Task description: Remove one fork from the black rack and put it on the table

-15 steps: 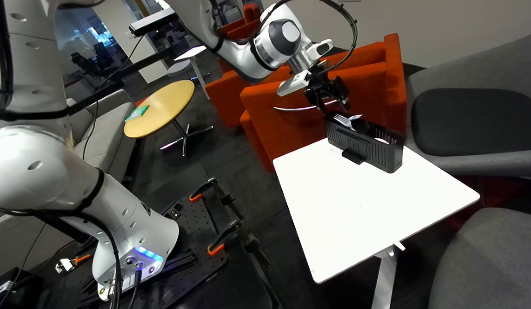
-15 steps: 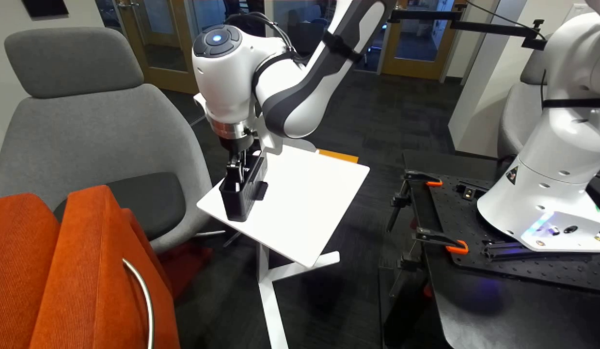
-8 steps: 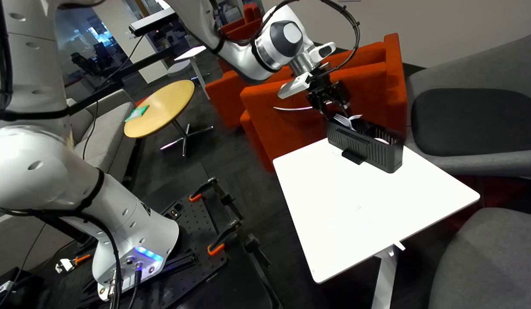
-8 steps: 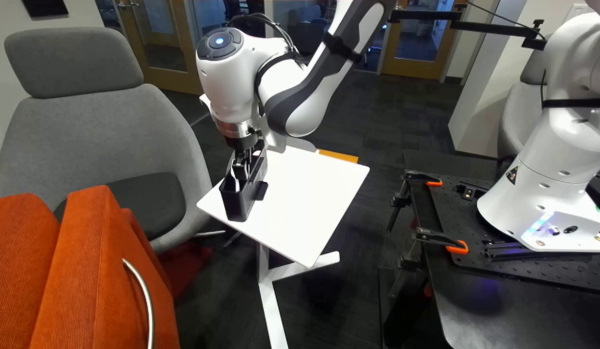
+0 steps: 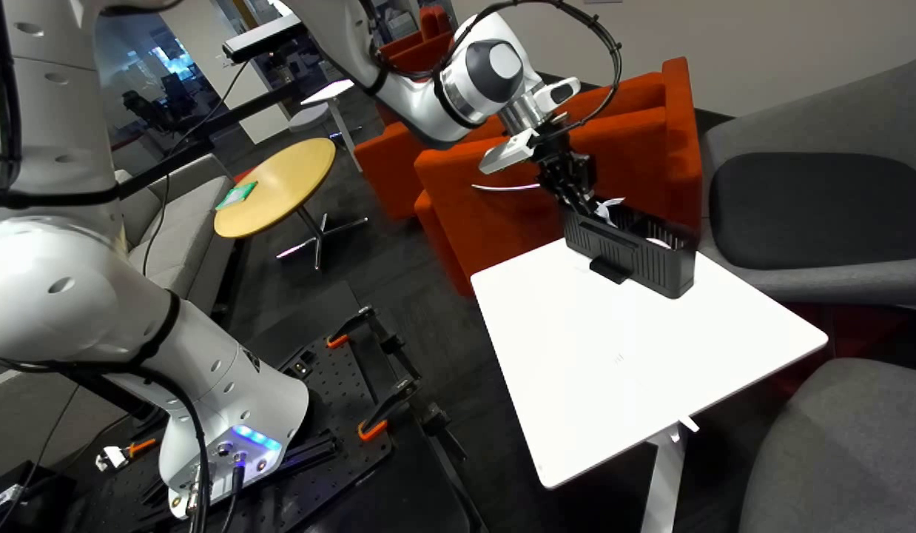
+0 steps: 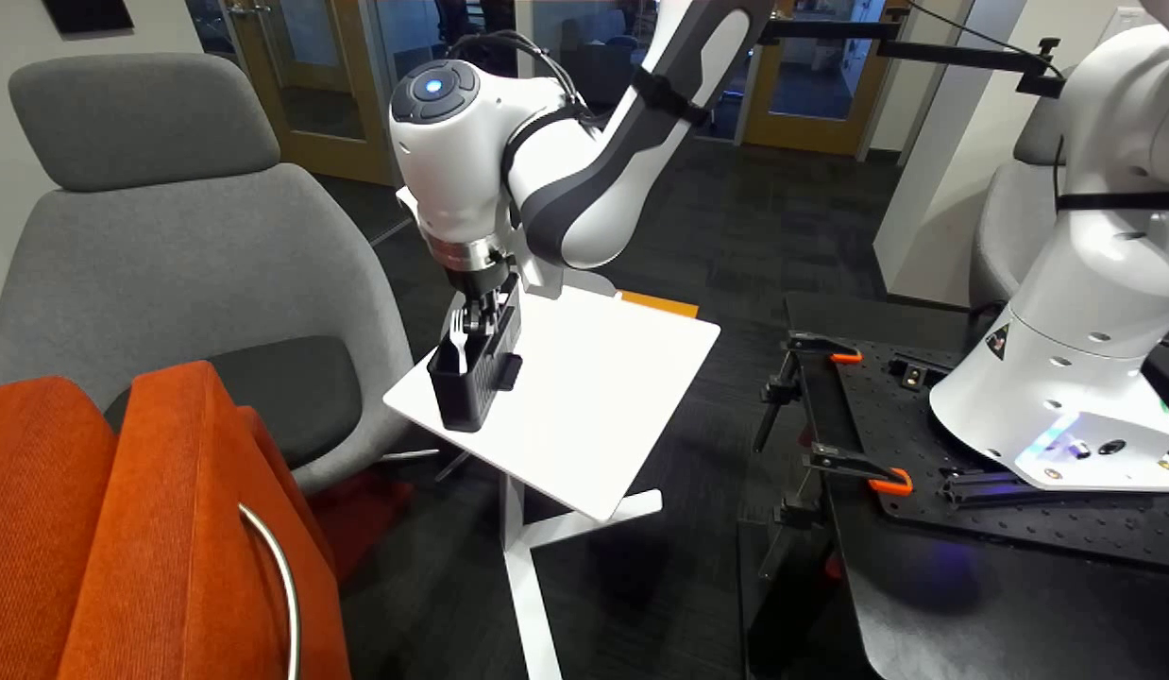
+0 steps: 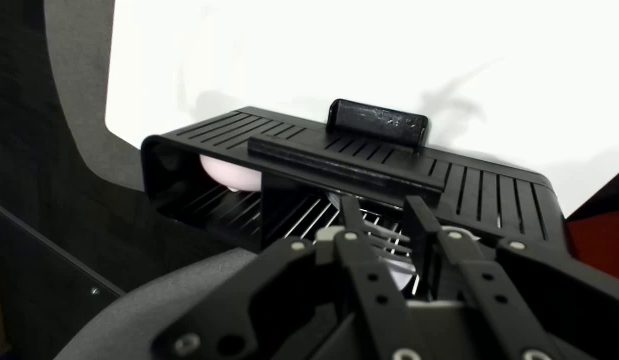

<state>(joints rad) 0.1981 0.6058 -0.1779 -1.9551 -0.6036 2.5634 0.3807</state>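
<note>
The black rack (image 5: 628, 255) lies along one edge of the white table (image 5: 613, 363), with its top facing up. A white fork (image 6: 459, 342) sticks up from the rack's near compartment in an exterior view, just beside my gripper (image 6: 481, 316). From the wrist, my gripper (image 7: 383, 212) reaches over that compartment, its jaws partly drawn in but apart. Pale fork tines (image 7: 400, 276) show in the gap between the fingers; whether they touch the pads cannot be told. The handles are hidden.
Another compartment of the rack holds a pinkish-white rounded piece (image 7: 232, 172). An orange armchair (image 5: 547, 170) stands close behind the rack's gripper end. A grey chair (image 6: 254, 246) adjoins the table.
The jaws have come nearer together. My gripper has shifted slightly along the rack, and the white fork beside it now shows more fully in an exterior view. Rack and table stay put.
</note>
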